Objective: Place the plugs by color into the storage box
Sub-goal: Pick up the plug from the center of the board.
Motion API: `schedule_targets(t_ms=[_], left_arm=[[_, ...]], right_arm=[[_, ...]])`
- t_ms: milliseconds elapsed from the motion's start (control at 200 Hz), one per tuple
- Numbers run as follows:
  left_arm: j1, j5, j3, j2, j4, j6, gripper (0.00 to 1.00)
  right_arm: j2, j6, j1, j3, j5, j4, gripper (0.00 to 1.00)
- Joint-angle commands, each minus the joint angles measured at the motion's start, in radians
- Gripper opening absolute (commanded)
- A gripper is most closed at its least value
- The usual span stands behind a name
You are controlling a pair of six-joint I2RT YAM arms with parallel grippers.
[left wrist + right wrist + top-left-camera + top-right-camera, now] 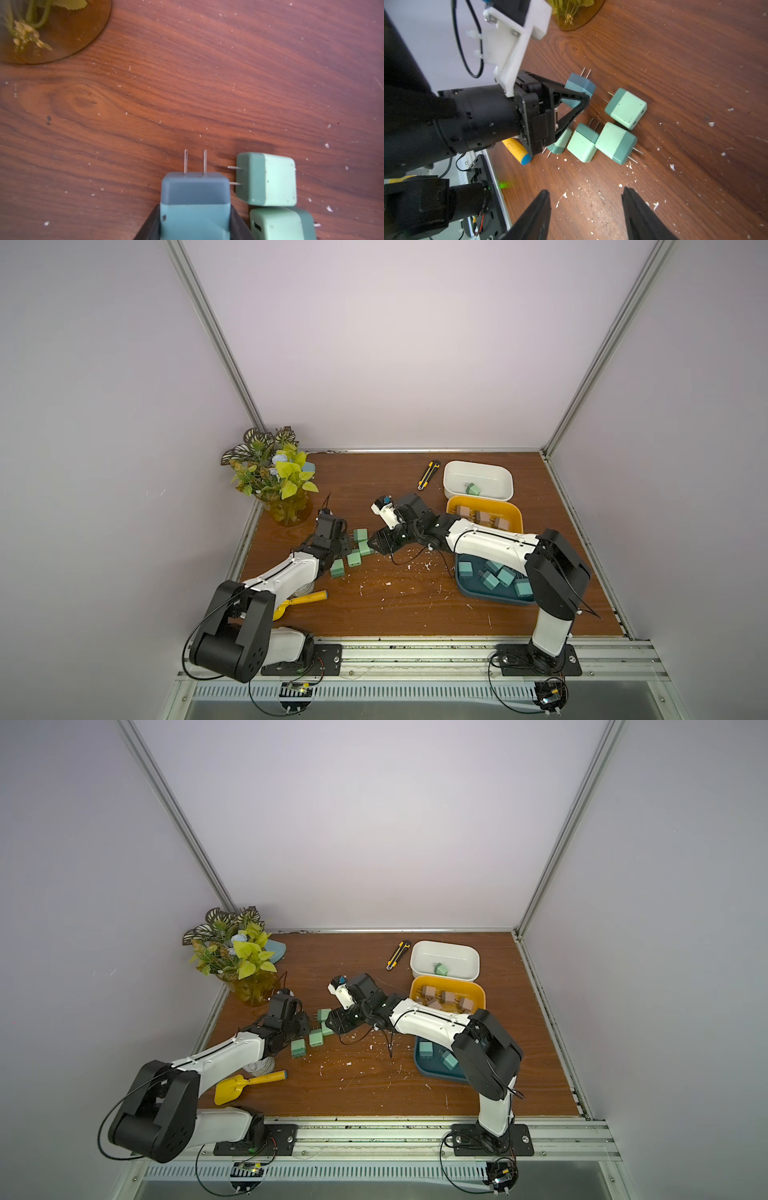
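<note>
My left gripper (pixel 195 225) is shut on a teal-blue plug (pixel 195 197), prongs pointing away, low over the table. The right wrist view shows the same grip on that plug (pixel 580 85). Several mint green plugs (pixel 625 108) lie clustered right beside it, also seen in a top view (pixel 354 559). My right gripper (pixel 586 193) hangs open and empty just right of the cluster (pixel 376 545). The storage boxes stand at the right: a white box (pixel 451 485) holds one green plug (pixel 473 489), a yellow box (pixel 484 501) holds pale pink plugs (pixel 482 517), and a dark blue tray (pixel 478 594) holds teal plugs (pixel 505 576).
A plant in an amber vase (pixel 286 506) stands at the back left, close behind the left gripper. A yellow-black utility knife (pixel 428 475) lies left of the white box. A yellow toy shovel (pixel 299 601) lies near the left arm. White crumbs dot the wooden table (pixel 395 605).
</note>
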Motion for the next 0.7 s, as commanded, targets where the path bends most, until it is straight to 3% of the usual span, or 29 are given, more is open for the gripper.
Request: schedule_targets(t_ms=[0, 265, 425, 525, 695], left_arm=[[-0.013, -0.017, 0.032, -0.05, -0.032, 0.037, 0.01], [-0.097, -0.033, 0.134, -0.033, -0.074, 0.041, 0.01], [-0.132, -0.005, 0.205, -0.006, -0.069, 0.039, 0.01], [-0.169, -0.013, 0.272, 0.039, -0.078, 0.059, 0.01], [-0.251, -0.019, 0.425, 0.164, -0.098, 0.081, 0.01]], right_arm=[[-0.075, 0.006, 0.002, 0.008, 0.072, 0.008, 0.6], [-0.091, 0.007, -0.029, 0.002, 0.089, -0.016, 0.58], [-0.146, -0.013, -0.06, -0.029, 0.176, -0.062, 0.58], [-0.185, -0.016, -0.111, -0.056, 0.227, -0.106, 0.58], [-0.27, 0.003, -0.219, -0.141, 0.192, -0.096, 0.58]])
